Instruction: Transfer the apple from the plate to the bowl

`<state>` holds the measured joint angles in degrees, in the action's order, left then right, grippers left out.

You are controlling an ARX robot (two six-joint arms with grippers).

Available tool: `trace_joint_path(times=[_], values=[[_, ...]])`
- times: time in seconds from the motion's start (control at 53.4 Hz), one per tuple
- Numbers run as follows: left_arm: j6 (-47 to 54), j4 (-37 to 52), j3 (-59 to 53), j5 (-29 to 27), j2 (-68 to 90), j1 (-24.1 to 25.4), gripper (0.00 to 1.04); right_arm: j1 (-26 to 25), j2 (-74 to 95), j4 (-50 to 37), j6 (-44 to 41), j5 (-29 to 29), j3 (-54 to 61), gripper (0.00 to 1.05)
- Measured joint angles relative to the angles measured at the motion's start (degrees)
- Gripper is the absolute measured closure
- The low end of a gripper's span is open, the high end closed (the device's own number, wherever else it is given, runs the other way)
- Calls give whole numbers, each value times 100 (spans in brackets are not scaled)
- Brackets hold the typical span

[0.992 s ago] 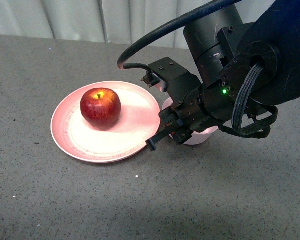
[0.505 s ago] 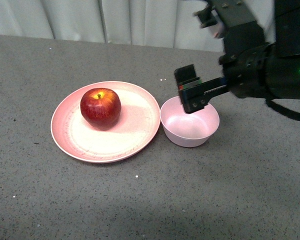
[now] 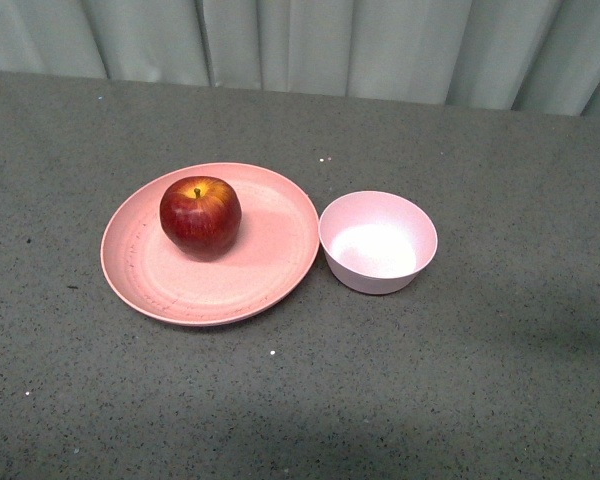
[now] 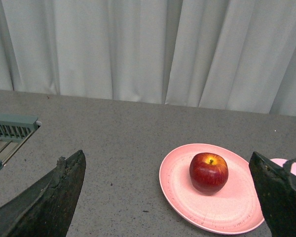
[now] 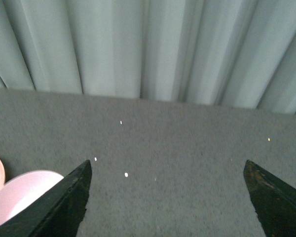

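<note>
a grey speckled table point(image 3: 280, 400) fills the front view, its nearest stretch dotted with a few pale flecks. further in lies the plate point(image 3: 242, 272), wide, shallow and salmon-pink, and the apple point(image 3: 200, 215) stands upright on its far left part, dark red, stem up with a yellow patch around it. just right of the plate stands the bowl point(image 3: 380, 282), small, deep and pale, its inside brightly lit; the two rims come very close, though i cannot tell whether they touch. behind the table's far edge hangs a pale grey-green curtain point(image 3: 280, 40) in long folds. in the left wrist view the left gripper point(image 4: 166, 157) has its two dark fingers spread wide with nothing held, and the apple on its plate shows between them, well apart from both; a slotted pale green grille point(image 4: 10, 129) sits at the table's side. in the right wrist view the right gripper point(image 5: 166, 165) is likewise spread wide and holds nothing, above bare table, with the bowl's edge beside one finger and the curtain beyond
</note>
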<state>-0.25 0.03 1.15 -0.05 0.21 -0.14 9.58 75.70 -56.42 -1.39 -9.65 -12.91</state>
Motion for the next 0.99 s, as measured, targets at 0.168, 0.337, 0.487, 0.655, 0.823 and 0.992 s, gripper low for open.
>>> trace_joint_path(times=[0.168,0.337,0.487,0.655,0.823,0.992], values=[[0,0,0,0,0,0,7,-208,-529,-507,42,227,476,46],[0,0,0,0,0,0,7,-437,-1519,133,66,448,868,84],[0,0,0,0,0,0,7,-824,-2192,623,70,920,1027,104],[0,0,0,0,0,0,7,-944,-3206,1460,79,953,1198,104],[0,0,0,0,0,0,7,-944,-4046,2199,81,955,1252,104],[0,0,0,0,0,0,7,-944,-4837,2927,81,955,1259,104]])
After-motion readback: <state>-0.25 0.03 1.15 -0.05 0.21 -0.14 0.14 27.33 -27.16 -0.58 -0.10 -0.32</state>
